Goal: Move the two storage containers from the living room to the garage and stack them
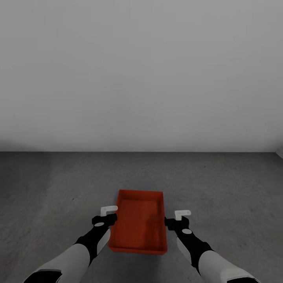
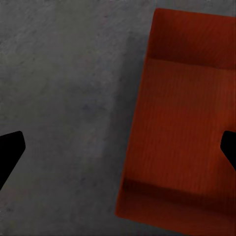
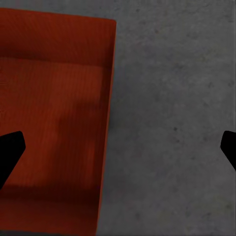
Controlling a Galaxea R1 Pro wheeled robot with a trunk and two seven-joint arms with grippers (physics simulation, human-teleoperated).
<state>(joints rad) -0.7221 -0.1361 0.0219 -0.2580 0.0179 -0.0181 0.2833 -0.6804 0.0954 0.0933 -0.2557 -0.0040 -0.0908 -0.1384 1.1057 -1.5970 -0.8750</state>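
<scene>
While both arms reach forward and down, one orange-red storage container (image 1: 138, 224) sits on the dark grey concrete floor (image 1: 59, 184) directly between the two hands. The left hand (image 1: 109, 212) hangs just beside the container's left long wall, and the right hand (image 1: 179, 217) hangs just beside its right long wall; neither hand holds anything. In the left wrist view, the left hand's dark fingertips (image 2: 10, 152) stand wide apart at the picture's opposite edges, with the container's side wall and bare floor showing between them. In the right wrist view, the right hand's fingertips (image 3: 10, 152) are likewise spread wide, and the container's wall runs between them, so one fingertip lies over the bin's inside and the other over the floor beside it. Whether any fingertip touches the wall cannot be told. Lidless, the container shows a bare inner bottom with soft shadows. Beyond the container's far end the floor runs on to a plain white wall (image 1: 141, 70).
</scene>
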